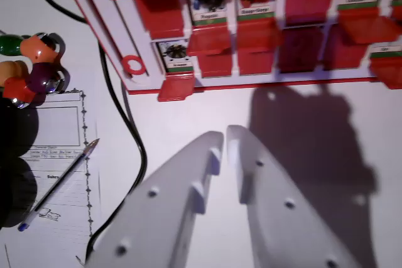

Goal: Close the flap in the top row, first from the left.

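White tabletop [207, 108] carries the red flap board [251, 29] far off; cable [129, 123], pen [56, 183] and paper [59, 155] lie left. Near, the gripper [225, 135] hangs empty, fingertips almost together.

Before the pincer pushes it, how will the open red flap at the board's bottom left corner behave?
The red flap looks like thin stiff plastic, so it probably pivots rather than bends. It seems light, so a gentle push may suffice. The board itself might slide on the smooth table.
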